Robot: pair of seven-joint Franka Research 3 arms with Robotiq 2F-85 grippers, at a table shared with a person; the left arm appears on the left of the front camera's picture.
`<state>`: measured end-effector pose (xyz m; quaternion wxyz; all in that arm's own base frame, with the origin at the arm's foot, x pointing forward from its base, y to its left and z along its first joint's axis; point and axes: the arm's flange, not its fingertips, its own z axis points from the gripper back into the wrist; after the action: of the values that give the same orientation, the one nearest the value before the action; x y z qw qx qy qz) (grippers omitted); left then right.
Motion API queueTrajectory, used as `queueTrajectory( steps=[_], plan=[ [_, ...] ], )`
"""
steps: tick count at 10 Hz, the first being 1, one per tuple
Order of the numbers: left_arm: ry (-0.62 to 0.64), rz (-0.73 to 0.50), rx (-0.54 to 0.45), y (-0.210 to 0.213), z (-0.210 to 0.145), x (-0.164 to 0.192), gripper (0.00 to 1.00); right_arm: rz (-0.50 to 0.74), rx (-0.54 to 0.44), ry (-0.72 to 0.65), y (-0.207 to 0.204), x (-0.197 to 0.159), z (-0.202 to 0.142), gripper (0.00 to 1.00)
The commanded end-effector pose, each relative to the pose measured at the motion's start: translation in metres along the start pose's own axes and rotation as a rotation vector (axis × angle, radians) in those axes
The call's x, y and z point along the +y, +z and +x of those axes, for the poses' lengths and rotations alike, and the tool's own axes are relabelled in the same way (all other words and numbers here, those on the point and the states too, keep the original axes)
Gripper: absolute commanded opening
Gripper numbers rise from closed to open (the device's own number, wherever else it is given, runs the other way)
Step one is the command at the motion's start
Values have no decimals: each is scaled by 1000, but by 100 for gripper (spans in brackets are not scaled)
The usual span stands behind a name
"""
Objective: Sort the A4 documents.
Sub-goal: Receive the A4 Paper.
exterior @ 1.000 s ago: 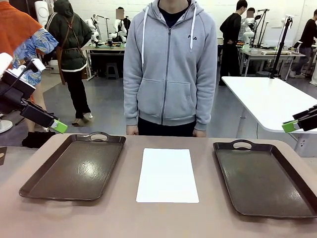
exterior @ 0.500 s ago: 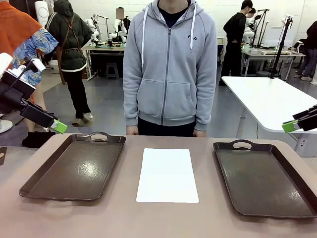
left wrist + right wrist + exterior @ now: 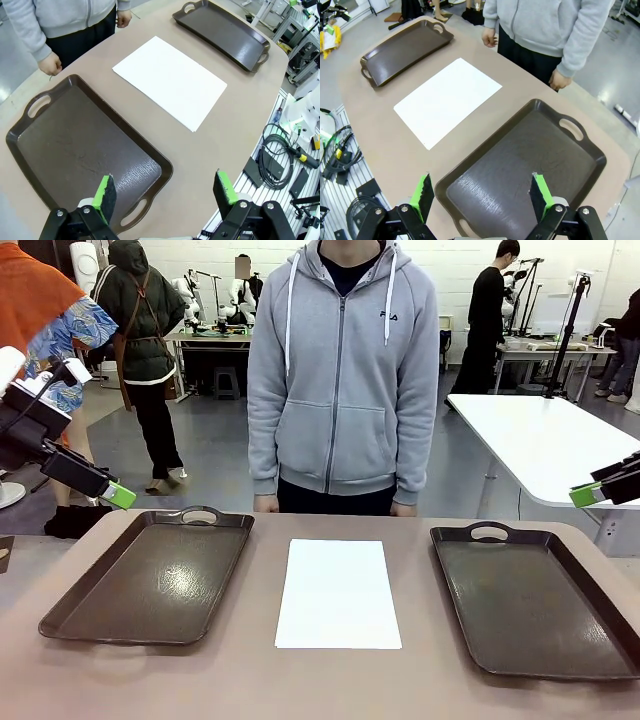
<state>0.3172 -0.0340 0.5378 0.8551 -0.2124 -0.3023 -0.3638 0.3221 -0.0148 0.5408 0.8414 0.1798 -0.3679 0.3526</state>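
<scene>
The broad tan tabletop [image 3: 250, 680] carried two dark brown handled plastic trays: the left tray [image 3: 150, 575] by its left edge, the right tray [image 3: 530, 600] by its right edge. Between them, dead centre, lay the plain white A4 documents [image 3: 338, 592], one neat rectangle whose sheets couldn't be counted. Two grippers hung high: the left gripper [image 3: 165, 192] above the left edge and the right gripper [image 3: 482, 197] above the right edge, both spread wide and empty.
</scene>
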Motion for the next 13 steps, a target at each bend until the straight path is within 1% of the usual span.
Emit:
queueTrajectory(
  steps=[1,13],
  plan=[
    [-2,-13,-13,0,0,1,100,9,-3,0,-2,0,0,100],
    [-2,-13,-13,0,0,1,100,9,-3,0,-2,0,0,100]
  ],
)
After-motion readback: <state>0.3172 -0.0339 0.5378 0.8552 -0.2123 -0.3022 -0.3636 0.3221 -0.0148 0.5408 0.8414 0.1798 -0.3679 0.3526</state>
